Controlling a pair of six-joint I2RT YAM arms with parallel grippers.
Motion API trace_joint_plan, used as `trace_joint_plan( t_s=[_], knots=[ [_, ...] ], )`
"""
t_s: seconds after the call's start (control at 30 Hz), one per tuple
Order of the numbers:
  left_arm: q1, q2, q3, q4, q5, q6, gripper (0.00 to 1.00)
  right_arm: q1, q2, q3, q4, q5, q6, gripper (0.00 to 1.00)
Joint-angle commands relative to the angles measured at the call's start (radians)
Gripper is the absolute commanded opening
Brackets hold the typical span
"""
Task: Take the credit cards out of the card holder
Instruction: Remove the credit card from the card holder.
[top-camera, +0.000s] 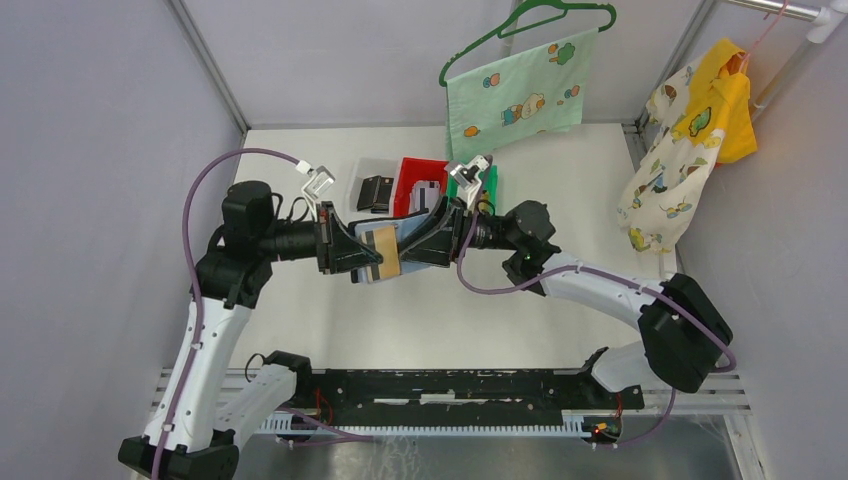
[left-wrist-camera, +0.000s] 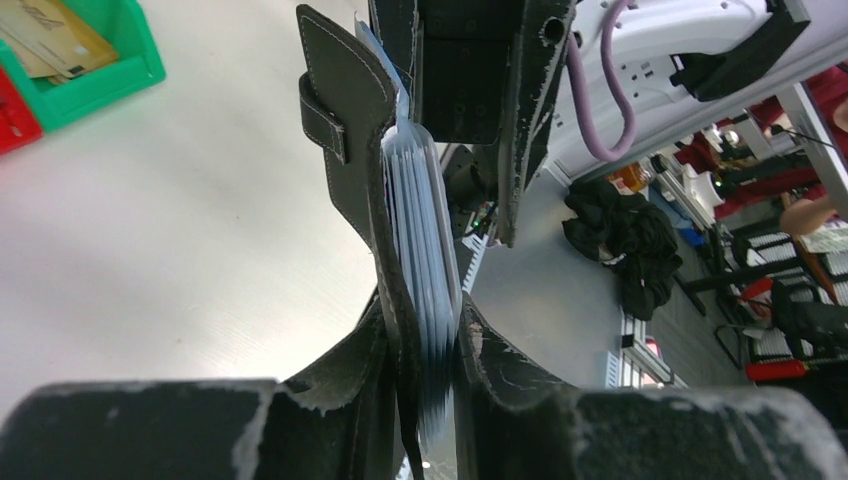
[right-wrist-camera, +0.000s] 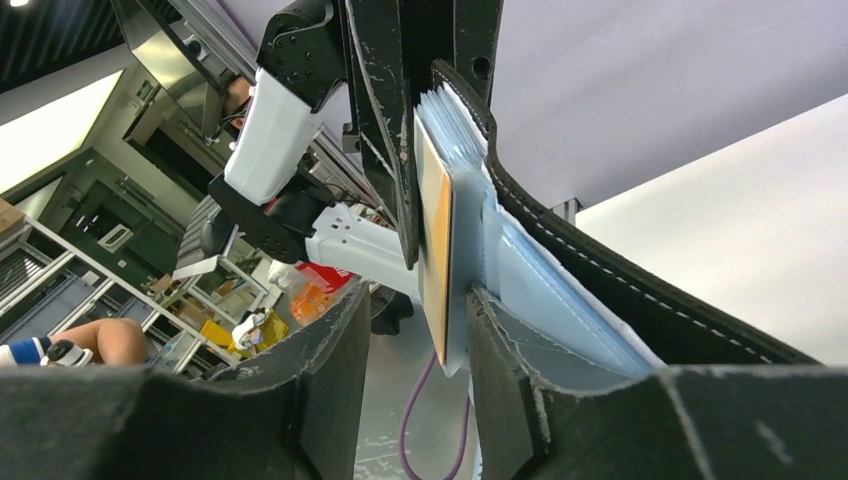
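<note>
**Item 1: card holder** (left-wrist-camera: 345, 150). Black and stitched, with the snap tab facing outward. It is held in the air above the middle of the counter (top-camera: 560, 220), nearer the far edge than the near one. It is pinched by the left hand (left-wrist-camera: 425, 330), whose fingers are pressed onto the leather flap and the clear sleeves (left-wrist-camera: 425, 220) together. The fanned sleeve edges are turned toward the right arm, judged as a way of offering the card ends to the other hand.

**Item 2: tan-gold card** (right-wrist-camera: 434, 230). One of the credit cards, seen edge-on and standing partly out of the sleeves. It lies between the fingers of the right hand (right-wrist-camera: 420, 300), which are spread, with a gap visible on one side only. The card is straddled, not squeezed. The hand is judged to be lined up for a pull along the card's length.

**Item 3: bins.** A clear bin (top-camera: 365, 165), a red bin (top-camera: 408, 168) and a green bin (top-camera: 490, 185) stand in a row toward the far edge, just beyond the held holder. Tan cards are seen in the green bin and a whitish one in the red, so sorting by colour is judged likely. The dark object in the clear bin cannot be identified.

**Note.** It cannot be told whether the other sleeves hold cards.
</note>
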Motion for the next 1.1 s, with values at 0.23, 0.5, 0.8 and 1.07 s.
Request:
trace_joint_plan(
  t_s=[0.23,0.5,0.8,1.07],
  knots=[
    [-0.008,0.001,0.004,0.078,0.006,-0.064,0.29,0.024,0.075,0.116,-0.124,0.02,-0.088,0.49],
    [-0.008,0.009,-0.02,0.075,-0.039,-0.063,0.38,0.046,0.111,0.123,-0.134,0.054,-0.086,0.39],
    [-0.008,0.013,-0.019,0.077,-0.05,-0.055,0.42,0.062,0.114,0.11,-0.144,0.135,-0.066,0.13],
    [-0.008,0.039,-0.001,0.075,-0.014,-0.081,0.38,0.062,0.117,-0.004,0.126,0.142,0.106,0.0]
  ],
)
